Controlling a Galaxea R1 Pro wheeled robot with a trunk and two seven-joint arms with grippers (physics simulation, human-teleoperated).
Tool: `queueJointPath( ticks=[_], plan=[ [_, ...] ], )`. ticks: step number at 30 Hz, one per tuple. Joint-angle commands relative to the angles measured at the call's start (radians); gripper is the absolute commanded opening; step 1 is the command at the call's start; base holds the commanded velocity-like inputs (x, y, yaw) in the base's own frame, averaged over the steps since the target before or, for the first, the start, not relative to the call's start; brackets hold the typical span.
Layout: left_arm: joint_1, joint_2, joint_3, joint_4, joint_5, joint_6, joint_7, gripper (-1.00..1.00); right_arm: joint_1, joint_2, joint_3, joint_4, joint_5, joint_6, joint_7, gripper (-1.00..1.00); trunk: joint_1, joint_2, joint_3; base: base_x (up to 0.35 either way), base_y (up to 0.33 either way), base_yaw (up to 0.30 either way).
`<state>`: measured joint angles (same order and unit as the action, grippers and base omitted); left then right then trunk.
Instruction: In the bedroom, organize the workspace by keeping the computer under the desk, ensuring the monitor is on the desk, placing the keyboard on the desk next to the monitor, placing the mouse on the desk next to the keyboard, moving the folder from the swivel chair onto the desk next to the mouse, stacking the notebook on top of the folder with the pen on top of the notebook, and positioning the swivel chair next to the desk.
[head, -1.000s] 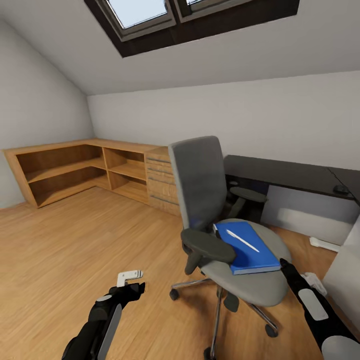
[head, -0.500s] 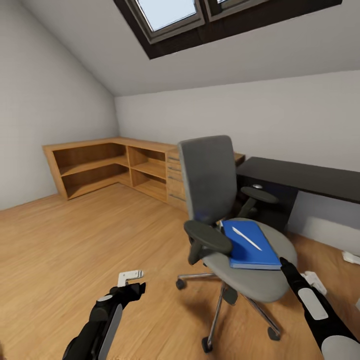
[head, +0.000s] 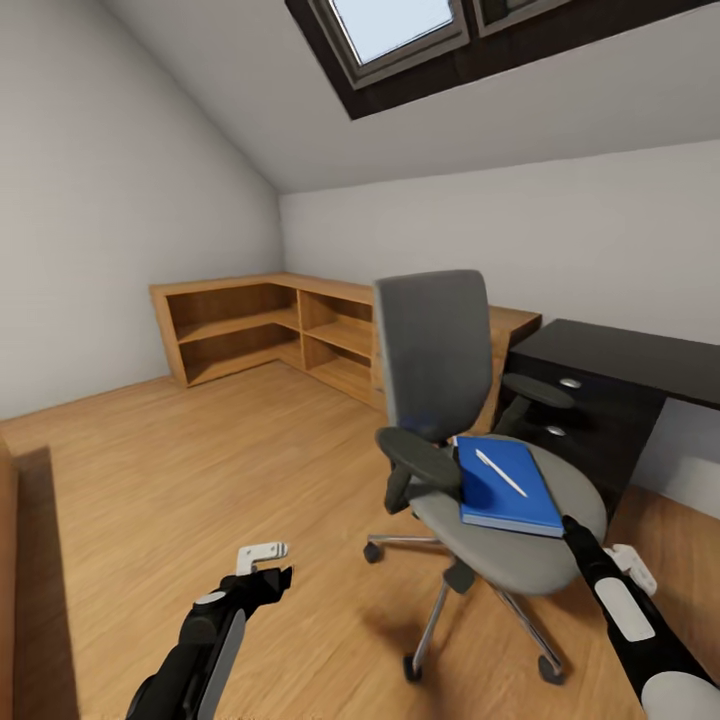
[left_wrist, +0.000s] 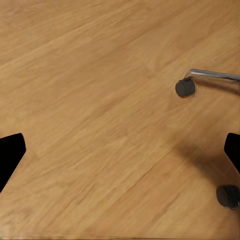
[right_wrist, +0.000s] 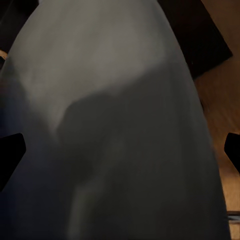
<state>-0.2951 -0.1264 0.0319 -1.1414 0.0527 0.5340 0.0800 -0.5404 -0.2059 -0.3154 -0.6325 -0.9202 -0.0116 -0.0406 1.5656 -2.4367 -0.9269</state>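
Head cam: high, facing forward and down over both arms, wide on the room with the swivel chair (head: 480, 440) right of centre. Left wrist cam: pointing straight down at the wood floor (left_wrist: 100, 100), close, catching a chair leg and casters (left_wrist: 184, 88). Right wrist cam: very close to the grey seat (right_wrist: 120, 130), floor at the edge. All three share chair and floor.

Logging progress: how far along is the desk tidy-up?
Nothing looks done. The blue folder with the pen on it lies on the chair seat, not the desk. The right gripper is at the seat edge, gripping nothing visible. All placements remain.
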Motion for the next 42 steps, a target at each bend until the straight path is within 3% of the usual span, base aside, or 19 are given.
queueJointPath(
  ticks=[1,18,24,33,42],
  plan=[
    [-0.001,-0.001,0.0,0.004,0.006,0.005,0.004,1.0,0.0,0.0,0.012,-0.001,-0.02,0.048,-0.001,1.0,0.0,0.0,-0.001,0.0,0.0,0.278],
    [-0.001,-0.001,-0.002,0.013,0.006,0.004,0.004,1.0,0.0,0.0,0.012,-0.001,-0.019,0.046,0.0,1.0,0.0,0.0,-0.001,0.016,0.0,0.266],
    [-0.001,-0.001,-0.026,0.014,0.006,0.004,0.004,1.0,0.0,0.0,0.011,-0.002,-0.019,0.045,0.001,1.0,0.0,0.0,-0.001,0.113,0.0,0.042],
    [-0.001,-0.001,-0.03,0.014,0.006,0.004,0.004,1.0,0.0,0.0,0.01,-0.003,-0.019,0.045,0.001,1.0,0.0,0.0,-0.001,0.009,0.0,0.003],
    [-0.001,-0.001,-0.033,0.052,0.004,0.003,0.004,1.0,0.0,0.0,0.009,-0.003,-0.019,0.045,0.008,1.0,0.0,0.0,-0.001,-0.195,0.0,0.0]
  ],
)
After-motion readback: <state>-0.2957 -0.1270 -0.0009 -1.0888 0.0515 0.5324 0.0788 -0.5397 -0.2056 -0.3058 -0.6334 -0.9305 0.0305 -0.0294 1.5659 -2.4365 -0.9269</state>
